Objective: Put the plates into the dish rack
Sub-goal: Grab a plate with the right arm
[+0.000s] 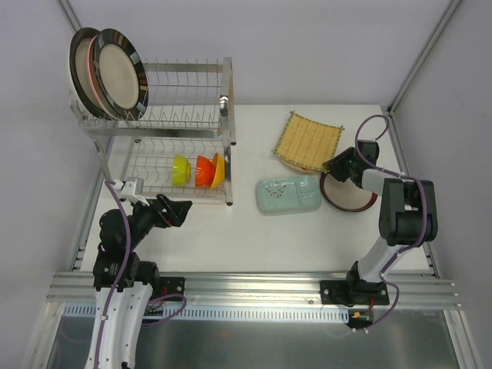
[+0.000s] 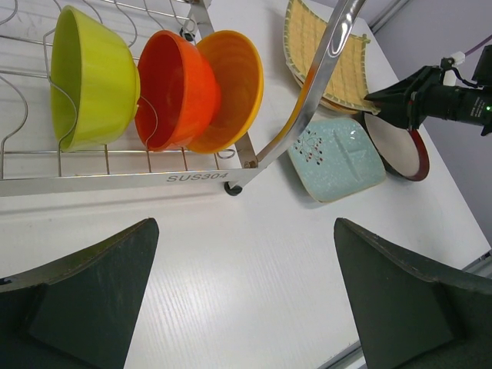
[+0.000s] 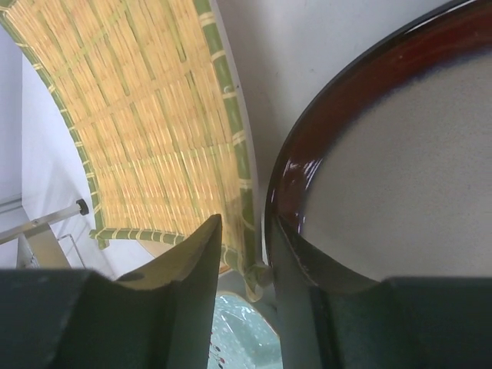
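Observation:
The dish rack (image 1: 188, 92) stands at the back left. A dark-rimmed cream plate (image 1: 117, 73) and a pink-and-white plate (image 1: 83, 69) stand upright on its top tier. The yellow woven square (image 1: 307, 141) lies on a beige plate; it also shows in the right wrist view (image 3: 146, 115). The pale teal dish (image 1: 288, 194) and the red-rimmed plate (image 1: 350, 192) lie flat on the table. My right gripper (image 1: 332, 165) is at the red-rimmed plate's (image 3: 400, 154) left rim, jaws narrowly apart (image 3: 244, 231), one finger against the rim, the woven square's corner between them. My left gripper (image 1: 184, 209) is wide open and empty (image 2: 246, 227) over bare table.
Green (image 1: 180, 170), orange (image 1: 203, 171) and yellow (image 1: 219, 170) bowls sit on edge in the rack's lower tier. The rack's front leg (image 2: 307, 100) stands just ahead of my left gripper. White walls and a metal frame enclose the table.

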You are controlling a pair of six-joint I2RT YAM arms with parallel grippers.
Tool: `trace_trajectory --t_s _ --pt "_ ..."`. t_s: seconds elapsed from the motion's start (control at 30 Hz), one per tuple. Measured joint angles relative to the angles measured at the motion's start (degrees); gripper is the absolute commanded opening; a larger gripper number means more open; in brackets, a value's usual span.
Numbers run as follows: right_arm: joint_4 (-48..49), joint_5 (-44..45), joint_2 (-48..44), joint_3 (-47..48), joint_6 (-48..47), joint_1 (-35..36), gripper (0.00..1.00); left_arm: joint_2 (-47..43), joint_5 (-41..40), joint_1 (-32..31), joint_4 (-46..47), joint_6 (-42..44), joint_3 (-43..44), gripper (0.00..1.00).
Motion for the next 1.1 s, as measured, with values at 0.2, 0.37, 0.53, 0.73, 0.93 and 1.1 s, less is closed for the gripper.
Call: trace_trajectory --t_s 0.2,0.37,0.53,0.73,0.93,1.1 --pt "0.57 -1.46 0.2 0.0 0.24 -0.31 0.12 0.26 0.02 0.0 0.0 0.0 0.0 0.99" --pt "1.29 -2.73 0.07 0.04 0.48 -0.52 0.04 0.28 0.02 0.0 0.0 0.0 0.0 0.99" --pt "0.63 -3.98 -2.75 -0.15 0.48 -1.4 0.01 0.31 0.02 0.0 0.0 0.0 0.0 0.99" --pt "-1.55 -5.22 -9.84 -1.62 0.76 -3.52 0.01 0.39 0.04 0.0 0.0 0.0 0.0 0.99" --pt "-2.91 -6.97 -16.02 -5.14 0.92 -5.75 0.01 0.39 0.04 0.0 0.0 0.0 0.0 0.99" --pt "-3.87 -7.76 -19.91 -9.99 0.94 -7.37 0.01 0.39 0.07 0.0 0.0 0.0 0.0 0.99"
